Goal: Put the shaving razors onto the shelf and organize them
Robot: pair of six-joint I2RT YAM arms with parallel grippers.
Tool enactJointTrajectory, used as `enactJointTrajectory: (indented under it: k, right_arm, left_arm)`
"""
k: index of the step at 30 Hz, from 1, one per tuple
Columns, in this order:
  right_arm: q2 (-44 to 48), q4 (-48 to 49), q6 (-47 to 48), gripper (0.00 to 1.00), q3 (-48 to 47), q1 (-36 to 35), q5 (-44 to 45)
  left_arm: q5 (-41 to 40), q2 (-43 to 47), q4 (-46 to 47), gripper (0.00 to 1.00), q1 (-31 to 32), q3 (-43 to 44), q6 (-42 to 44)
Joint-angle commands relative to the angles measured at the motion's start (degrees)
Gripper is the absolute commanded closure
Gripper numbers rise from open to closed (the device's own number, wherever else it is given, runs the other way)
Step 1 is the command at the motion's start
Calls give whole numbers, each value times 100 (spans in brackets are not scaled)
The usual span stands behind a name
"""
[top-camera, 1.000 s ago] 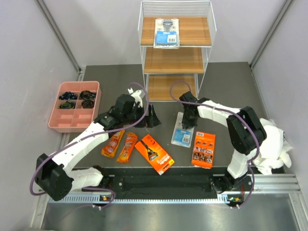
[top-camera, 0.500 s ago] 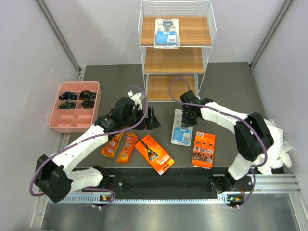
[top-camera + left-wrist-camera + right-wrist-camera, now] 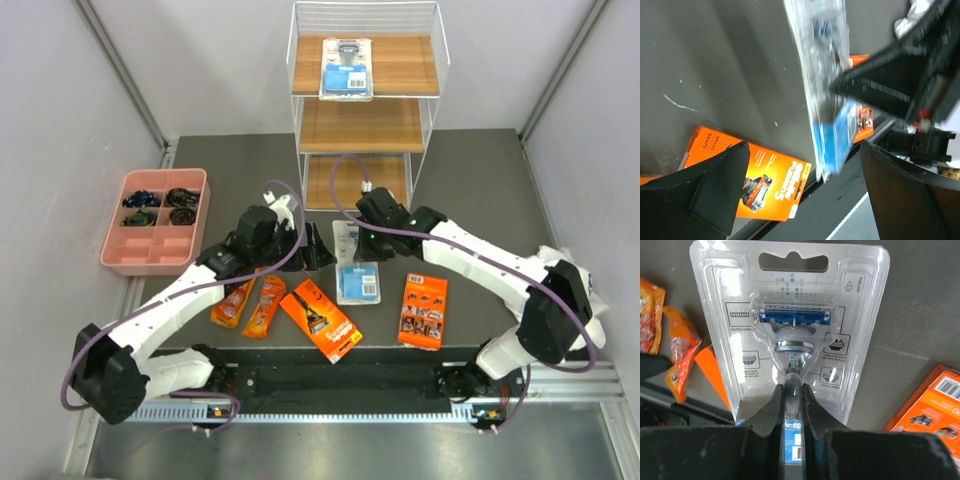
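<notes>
Carrying looks like the step in hand: one clear-and-blue blister card (image 3: 795,340) sits tilted just in front of the shelf (image 3: 365,125), pinched at its lower middle by the right gripper (image 3: 793,395), jaws clenched over the razor's handle bubble. Next, I judge, it must pass to the left gripper, then rise to a board, perhaps beside the matching card (image 3: 346,68) on top, without snagging the wire frame. The left gripper (image 3: 318,248) hovers alongside, also before the shelf, jaws spread wide, holding nothing.
</notes>
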State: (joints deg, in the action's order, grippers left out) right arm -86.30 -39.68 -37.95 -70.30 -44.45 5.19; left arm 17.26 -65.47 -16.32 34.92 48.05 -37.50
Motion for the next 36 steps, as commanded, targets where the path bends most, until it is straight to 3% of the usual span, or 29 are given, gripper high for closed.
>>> enactJointTrajectory:
  k: [1,12,15,16,19,20,21,25,29,30,32,33,35,36]
  right_arm:
    - [351,-101,25,100,-291,-371,-132]
    - [746,224,-248,100,-106,-688,-703]
    - [790,250,-256,100,-89,-697,-747]
    - [808,259,-256,100,-71,-706,-774]
    - [834,294,-248,100,-45,-697,-765]
    - [852,286,-248,100,-36,-706,-748]
    - [861,303,-256,100,-10,-697,-739]
    - [904,365,-309,93,113,-697,-712]
    - [931,391,-397,60,148,-706,-677]
    - [974,400,-423,45,166,-706,-660]
    - [1054,426,-467,30,201,-706,-607]
    - [1150,426,-485,14,245,-697,-563]
    - [1238,400,-520,3,298,-706,-537]
    - [1369,400,-520,1,376,-697,-415]
  left_arm:
    - [15,140,690,6,15,-217,-302]
    - [181,-308,1385,21,15,-332,-724]
    - [375,-405,1552,42,15,-358,-803]
    - [410,-431,1587,57,15,-375,-821]
    - [516,-388,1790,81,15,-463,-873]
    - [524,-379,1807,95,15,-498,-882]
    - [516,-361,1799,100,15,-507,-882]
    - [454,-265,1728,100,15,-525,-856]
    - [437,-229,1702,100,15,-507,-856]
    - [437,-229,1676,100,6,-490,-847]
    - [437,-229,1667,100,15,-446,-838]
    - [445,-229,1658,100,15,-437,-830]
    - [445,-238,1658,100,15,-393,-821]
    - [437,-247,1658,100,15,-384,-812]
